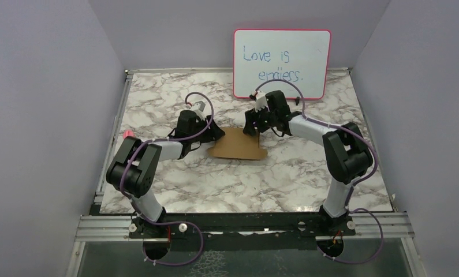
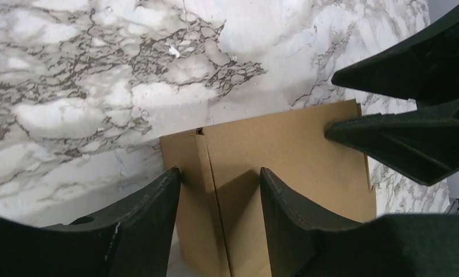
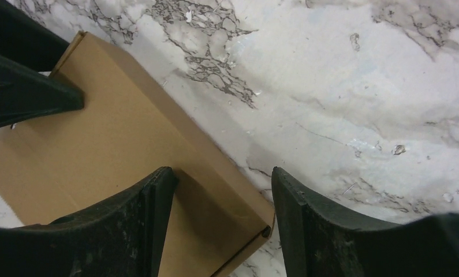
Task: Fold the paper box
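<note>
The paper box point(image 1: 237, 144) is a folded brown cardboard box with raised sides, lying on the marble table mid-centre. My left gripper point(image 1: 206, 134) is open at its left end; in the left wrist view point(image 2: 218, 179) its jaws straddle a crease of the box point(image 2: 284, 156), low over it. My right gripper point(image 1: 253, 128) is open at the box's far right corner; in the right wrist view point(image 3: 221, 184) one finger is over the cardboard point(image 3: 111, 138), the other over the table. Each gripper's fingers show in the other's wrist view.
A pink-framed whiteboard point(image 1: 282, 63) with blue writing leans against the back wall, just behind the right gripper. Grey walls close in left, right and back. A small pink object point(image 1: 128, 134) sits at the table's left edge.
</note>
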You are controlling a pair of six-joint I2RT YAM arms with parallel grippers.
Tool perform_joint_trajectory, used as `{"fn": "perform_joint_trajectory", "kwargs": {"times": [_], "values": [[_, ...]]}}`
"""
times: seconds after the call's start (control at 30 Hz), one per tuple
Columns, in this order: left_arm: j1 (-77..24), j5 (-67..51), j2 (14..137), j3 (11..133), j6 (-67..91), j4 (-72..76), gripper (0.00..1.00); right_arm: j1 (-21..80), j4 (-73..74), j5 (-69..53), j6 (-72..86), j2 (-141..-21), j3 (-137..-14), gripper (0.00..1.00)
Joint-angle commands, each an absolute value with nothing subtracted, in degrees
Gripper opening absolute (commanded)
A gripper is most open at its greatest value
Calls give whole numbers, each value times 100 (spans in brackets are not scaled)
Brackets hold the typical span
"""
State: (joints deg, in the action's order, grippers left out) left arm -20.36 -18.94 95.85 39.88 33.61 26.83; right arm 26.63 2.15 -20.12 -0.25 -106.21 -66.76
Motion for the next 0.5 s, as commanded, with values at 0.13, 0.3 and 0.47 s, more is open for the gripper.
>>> {"fn": "perform_joint_trajectory", "kwargs": {"times": [0.13, 0.3, 0.47], "values": [[-1929, -2393, 10245, 4842, 3346, 2725, 54, 2682, 339, -2590, 1098, -10212, -5962, 60], [-1854, -2226, 9995, 4893, 3497, 2731, 61, 2681, -152, -2957, 1618, -9739, -5346, 56], [-1767, -1424, 8818, 4177, 3945, 2812, 71, 2683, -591, -2864, 1953, -9545, -5070, 57]]}}
